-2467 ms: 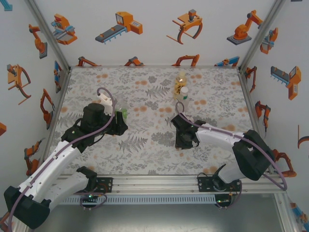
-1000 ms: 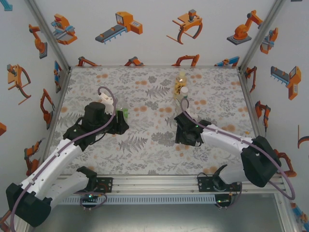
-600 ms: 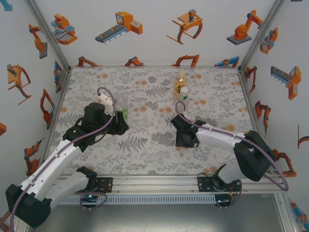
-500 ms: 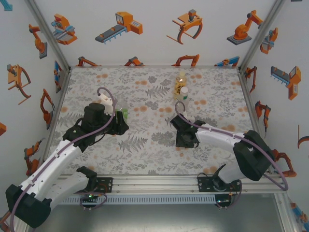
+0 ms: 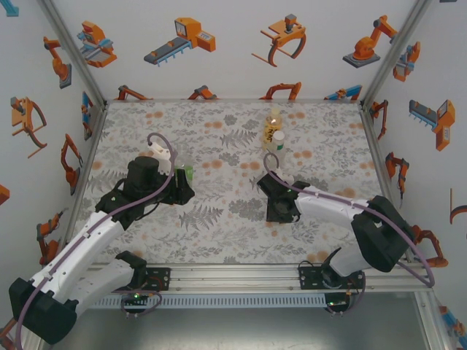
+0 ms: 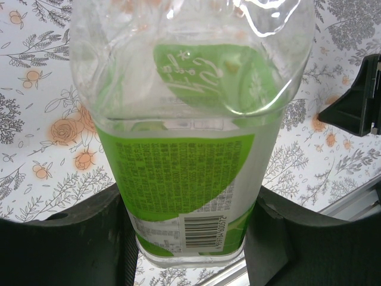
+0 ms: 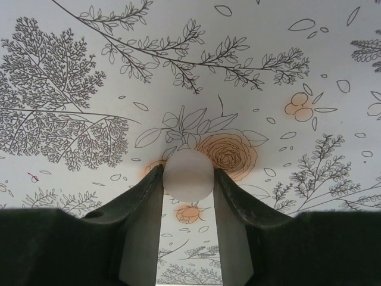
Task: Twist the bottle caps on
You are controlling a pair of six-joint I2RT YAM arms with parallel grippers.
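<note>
The green-labelled bottle fills the left wrist view, tilted, with my left gripper shut on its lower body. From above, that bottle shows green at the left gripper, left of the table's middle. In the right wrist view a white round bottle cap rests on the flowered mat, and my right gripper is shut on it, one finger touching each side. From above the right gripper points down at the mat right of centre and hides the cap.
Two more bottles stand together at the back of the table: an amber-yellow one and a white-labelled one just in front of it. The table's metal front rail runs between the arm bases. White walls enclose three sides.
The right gripper has shifted a little to the left over the mat since a second ago. The left arm and its bottle have not moved.
</note>
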